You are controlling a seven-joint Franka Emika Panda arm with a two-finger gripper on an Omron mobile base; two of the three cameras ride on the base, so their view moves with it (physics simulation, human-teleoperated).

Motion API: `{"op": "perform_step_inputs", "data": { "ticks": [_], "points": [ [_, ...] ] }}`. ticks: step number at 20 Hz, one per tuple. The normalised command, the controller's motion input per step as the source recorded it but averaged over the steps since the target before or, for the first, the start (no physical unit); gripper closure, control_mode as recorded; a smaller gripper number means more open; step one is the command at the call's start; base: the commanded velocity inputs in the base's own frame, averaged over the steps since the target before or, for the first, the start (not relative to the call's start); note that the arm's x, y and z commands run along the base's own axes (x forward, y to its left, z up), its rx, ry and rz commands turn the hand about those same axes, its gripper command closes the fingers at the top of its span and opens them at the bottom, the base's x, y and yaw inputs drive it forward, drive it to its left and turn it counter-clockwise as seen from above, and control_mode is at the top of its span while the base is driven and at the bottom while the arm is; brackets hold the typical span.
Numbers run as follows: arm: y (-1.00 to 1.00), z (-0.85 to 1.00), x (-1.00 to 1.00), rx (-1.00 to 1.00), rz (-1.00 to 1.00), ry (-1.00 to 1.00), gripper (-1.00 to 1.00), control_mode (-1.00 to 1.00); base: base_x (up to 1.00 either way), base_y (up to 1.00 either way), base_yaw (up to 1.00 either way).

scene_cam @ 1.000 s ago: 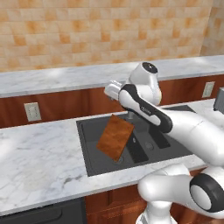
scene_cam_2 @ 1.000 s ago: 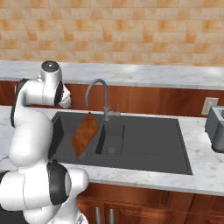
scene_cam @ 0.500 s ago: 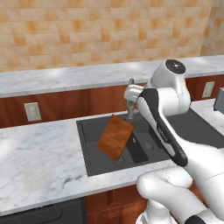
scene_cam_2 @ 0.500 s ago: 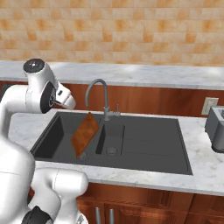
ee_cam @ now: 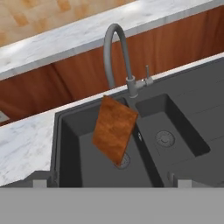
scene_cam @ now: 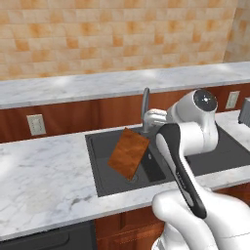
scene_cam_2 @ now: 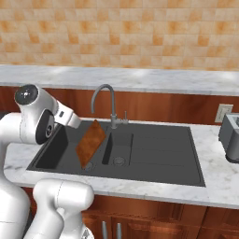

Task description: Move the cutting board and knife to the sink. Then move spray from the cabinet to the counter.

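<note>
The cutting board (scene_cam: 128, 153) already stands in the sink (scene_cam_2: 154, 161), tilted on edge in the left basin with its upper edge leaning on the divider near the base of the faucet (ee_cam: 114, 52). The hand (ee_cam: 109, 183) hangs above the near side of the sink, looking down into it; its fingers are spread wide and hold nothing. With the board delivered, the step in hand is, by my judgement, to fetch the knife, which I cannot find in these views. Doing it well means lifting the hand clear of the sink first, so that neither the fingers nor the forearm knock the leaning board flat or catch the faucet's arch. The fingers should stay spread for the approach and close across the knife's handle rather than its blade, from above and squarely. On return, the knife is best lowered into the free right basin (ee_cam: 168, 131), or on the left basin floor beside the board, not dropped onto the tilted board. The white marble tabletop (scene_cam: 44, 176) surrounds the sink.
</note>
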Motion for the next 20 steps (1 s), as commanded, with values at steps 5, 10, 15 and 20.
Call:
{"op": "perform_step_inputs", "data": {
  "ticks": [5,10,15,20],
  "points": [
    [0.00,0.00,0.00,0.00,0.00,0.00,-1.00,-1.00,0.00,0.00,0.00],
    [0.00,0.00,0.00,0.00,0.00,0.00,-1.00,1.00,-0.53,-0.08,-0.02],
    [0.00,0.00,0.00,0.00,0.00,0.00,-1.00,1.00,-1.00,-0.54,-0.21],
    [0.00,0.00,0.00,0.00,0.00,0.00,-1.00,1.00,-0.26,-0.36,-0.78]
  ]
}}
